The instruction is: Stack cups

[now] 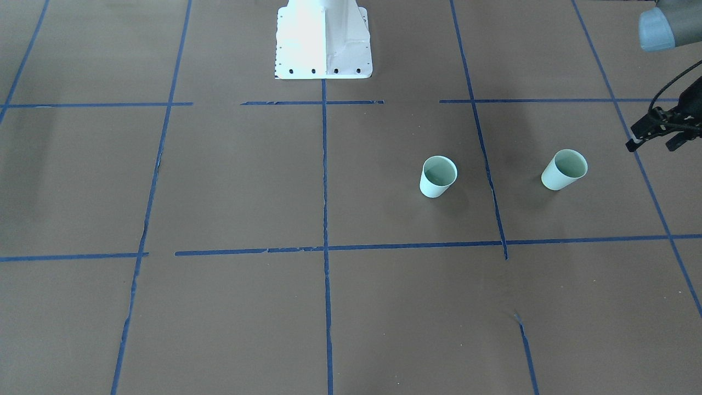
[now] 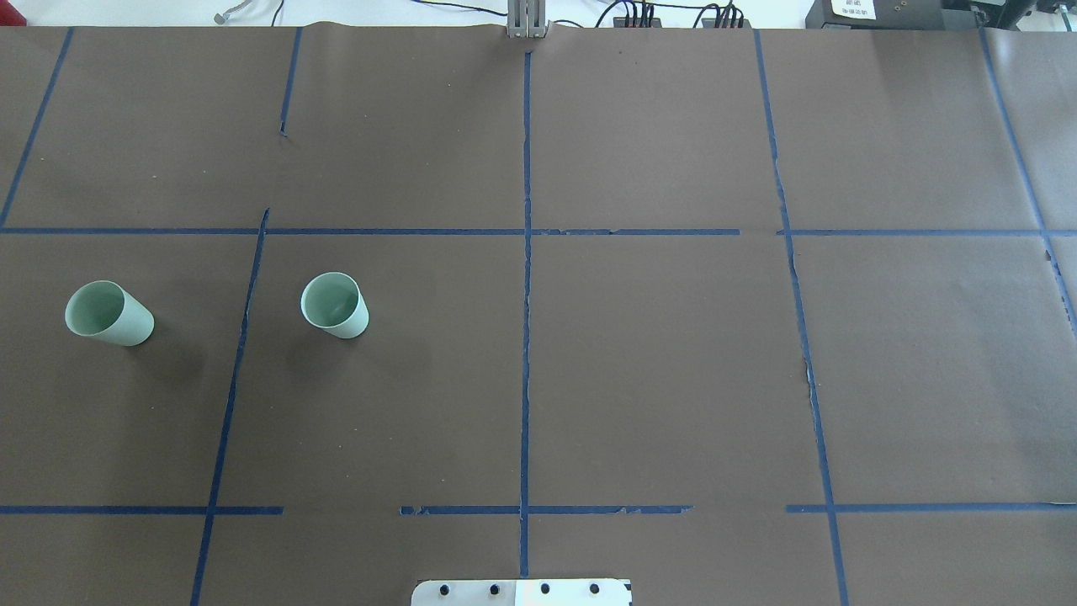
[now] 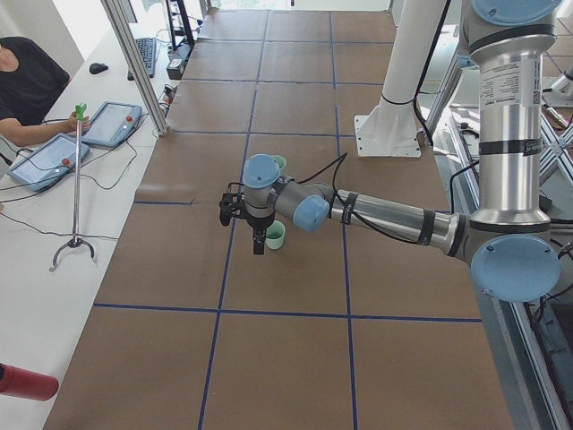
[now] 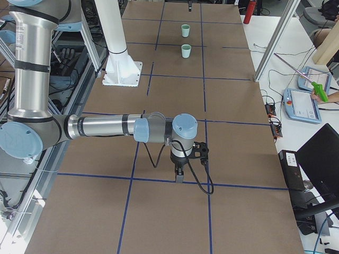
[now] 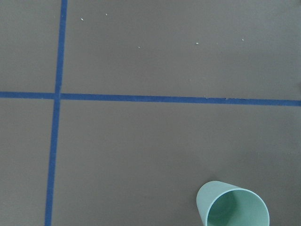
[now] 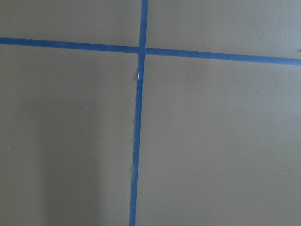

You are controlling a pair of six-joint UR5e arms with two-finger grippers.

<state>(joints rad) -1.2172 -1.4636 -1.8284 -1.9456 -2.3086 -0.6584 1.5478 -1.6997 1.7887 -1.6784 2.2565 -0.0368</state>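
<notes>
Two pale mint-green cups stand upright and apart on the brown table. In the overhead view the outer cup (image 2: 109, 313) is at the far left and the inner cup (image 2: 335, 305) is to its right. Both show in the front view, the inner cup (image 1: 439, 176) and the outer cup (image 1: 564, 169). My left gripper (image 1: 652, 145) hangs above the table beyond the outer cup, cut by the view's right edge, its fingers apart and empty. One cup (image 5: 233, 206) shows at the bottom right of the left wrist view. My right gripper (image 4: 179, 173) points down far from both cups; it is open.
The white robot base (image 1: 323, 38) stands at the table's robot side. Blue tape lines (image 2: 526, 252) divide the brown table cover into squares. Operators with tablets (image 3: 112, 124) sit at a side table, and a metal stand (image 3: 76, 188) is next to it.
</notes>
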